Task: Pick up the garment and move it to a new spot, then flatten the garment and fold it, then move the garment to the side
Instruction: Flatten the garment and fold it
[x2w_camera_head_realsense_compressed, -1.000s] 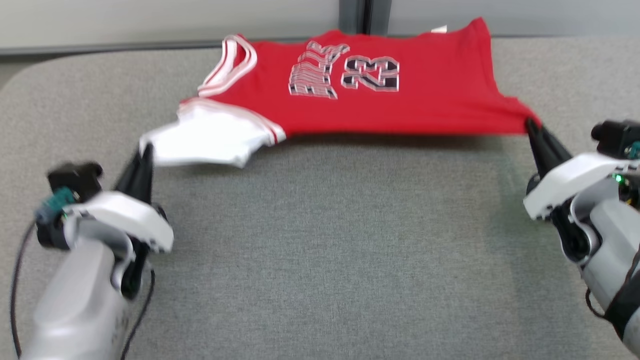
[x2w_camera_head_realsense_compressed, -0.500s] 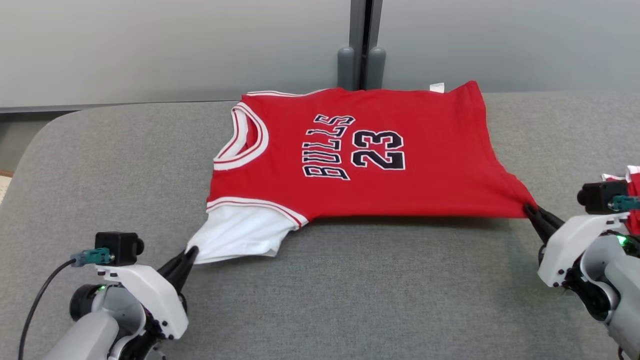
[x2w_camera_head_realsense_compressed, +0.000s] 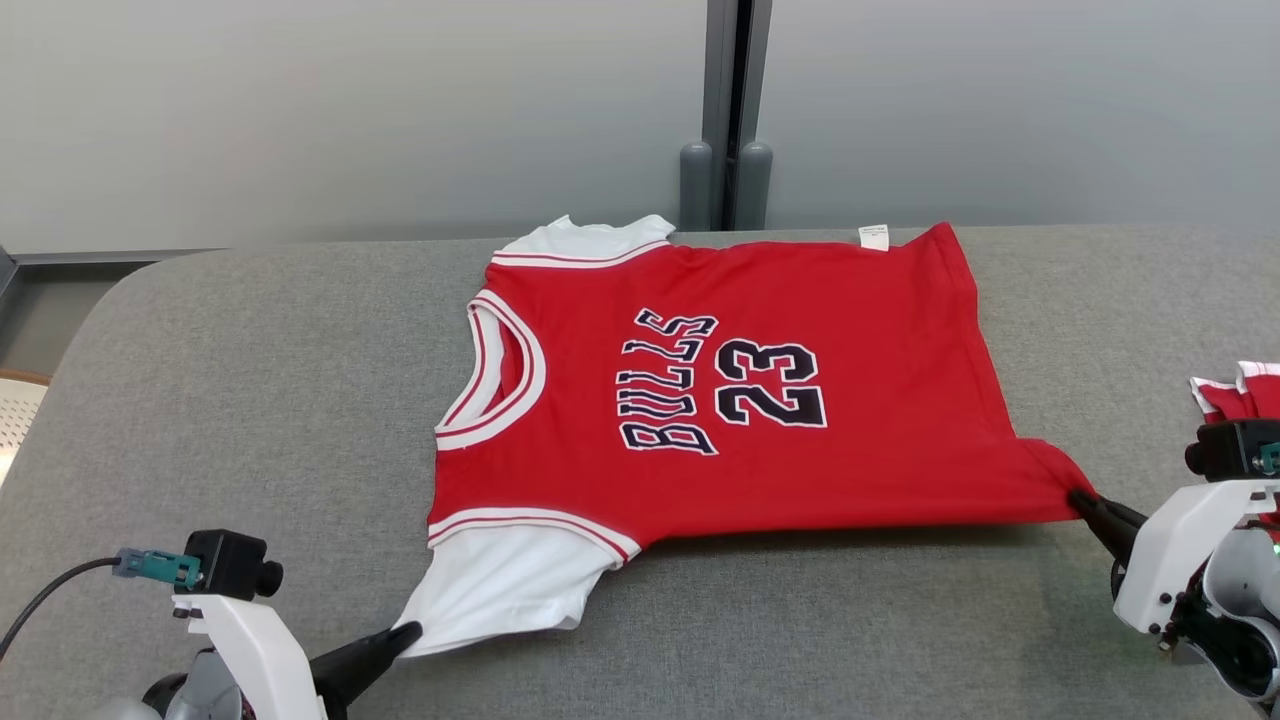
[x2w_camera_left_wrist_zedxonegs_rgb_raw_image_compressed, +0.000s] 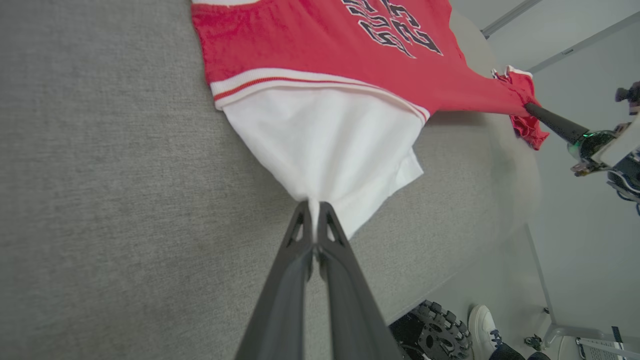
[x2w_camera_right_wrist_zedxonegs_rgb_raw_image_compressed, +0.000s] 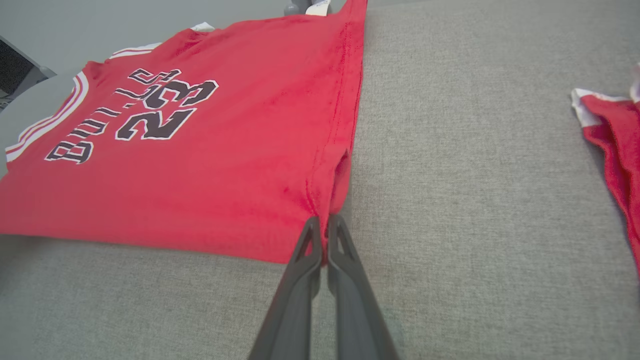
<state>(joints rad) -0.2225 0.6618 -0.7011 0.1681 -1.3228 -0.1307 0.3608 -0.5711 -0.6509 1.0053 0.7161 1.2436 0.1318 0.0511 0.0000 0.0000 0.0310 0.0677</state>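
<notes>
Left gripper (x2w_camera_head_realsense_compressed: 402, 634) pinches the white sleeve (x2w_camera_head_realsense_compressed: 500, 590) of the jersey (x2w_camera_head_realsense_compressed: 800, 300), right gripper (x2w_camera_head_realsense_compressed: 1085, 498) its red hem corner (x2w_camera_head_realsense_compressed: 1045, 475). Draw both evenly toward the counter's (x2w_camera_head_realsense_compressed: 800, 640) near edge, lowering together.

A red short-sleeved jersey (x2w_camera_head_realsense_compressed: 760, 400) printed BULLS 23 lies spread on the grey fabric surface (x2w_camera_head_realsense_compressed: 250, 400). The left gripper (x2w_camera_head_realsense_compressed: 408, 632) pinches its white near sleeve; the right gripper (x2w_camera_head_realsense_compressed: 1082, 497) pinches its red hem corner.

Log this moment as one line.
jersey: spread on grey table | left tool: shut on white sleeve | right tool: shut on hem corner
</notes>
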